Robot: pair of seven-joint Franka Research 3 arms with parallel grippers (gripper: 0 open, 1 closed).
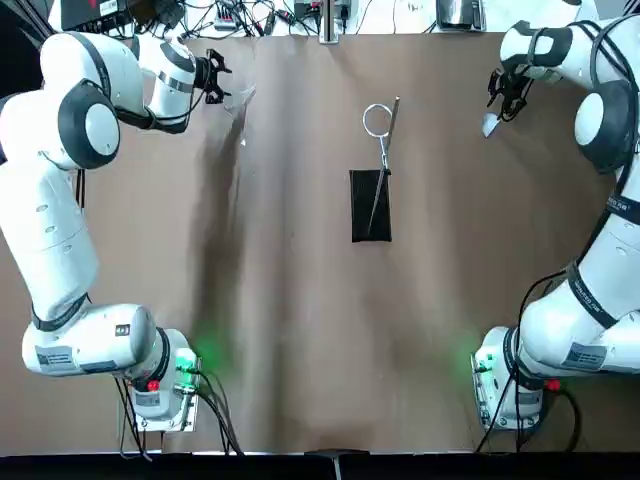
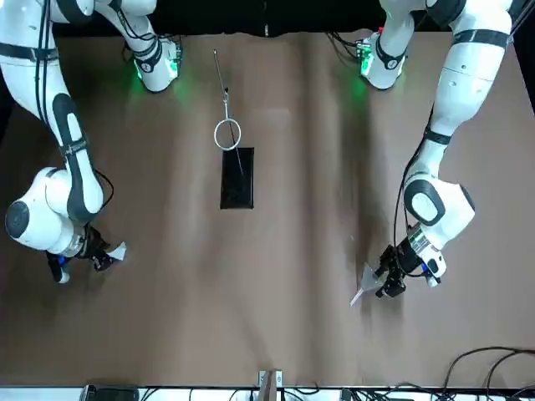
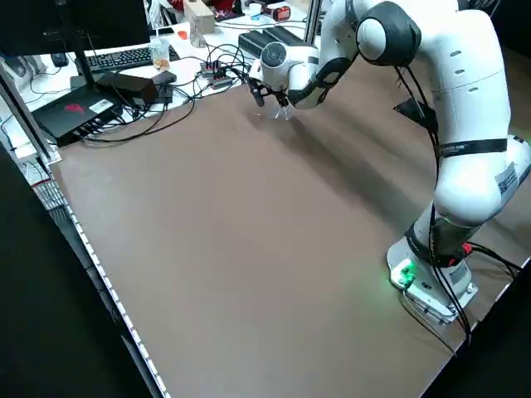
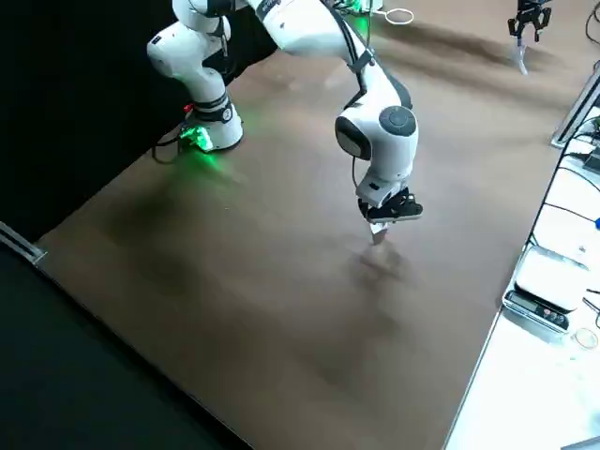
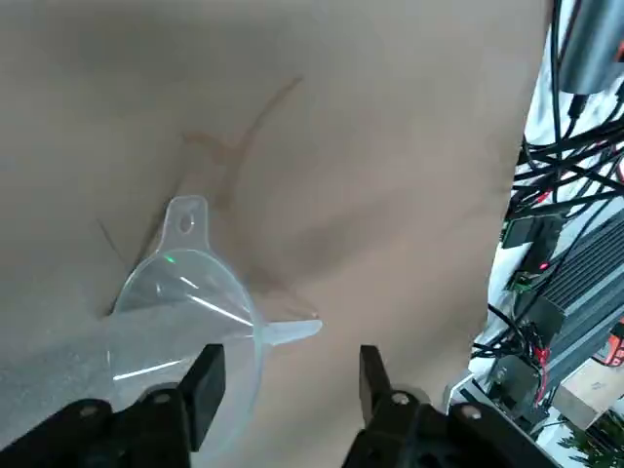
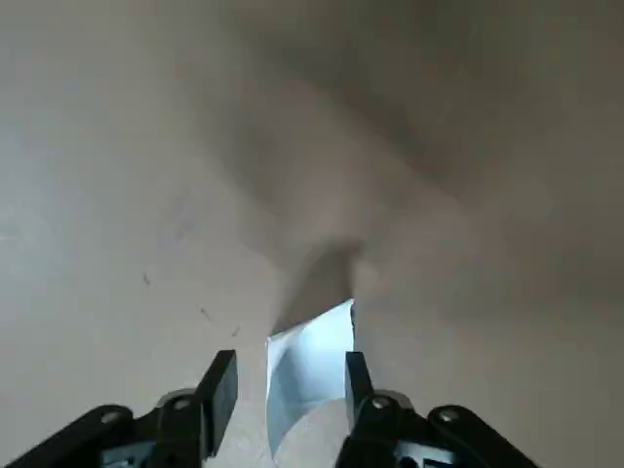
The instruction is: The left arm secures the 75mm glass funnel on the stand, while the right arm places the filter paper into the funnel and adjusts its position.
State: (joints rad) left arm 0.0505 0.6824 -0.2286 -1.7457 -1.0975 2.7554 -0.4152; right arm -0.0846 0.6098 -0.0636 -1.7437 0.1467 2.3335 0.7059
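Both hands at the far corners, stand alone mid-table.

I see my left hand [image 5: 283, 385] at the far left of the table [image 1: 300, 330], fingers spread around the glass funnel [image 5: 190, 297] lying there. My right hand [image 6: 285, 385] has the filter paper [image 6: 310, 366] between its open fingers at the far right. The stand [image 1: 371, 203] sits centre, ring [image 1: 377, 120] well apart from both.
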